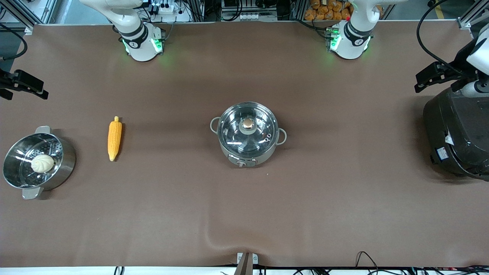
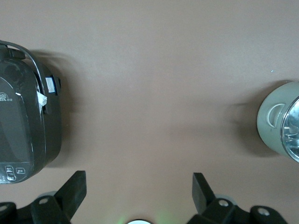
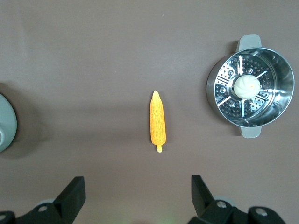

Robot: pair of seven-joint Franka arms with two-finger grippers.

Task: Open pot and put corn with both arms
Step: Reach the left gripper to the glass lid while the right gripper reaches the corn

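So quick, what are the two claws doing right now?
Left claw: open, holding nothing, over bare table between the black cooker and the pot.
Right claw: open, empty, above the corn.

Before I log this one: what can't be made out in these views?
- pot: contents, front view, glare on the glass lid; both wrist views cut it at an edge.
- black cooker: cut off by the edge, front and left wrist views.
- left gripper, right gripper: open; only parts show.
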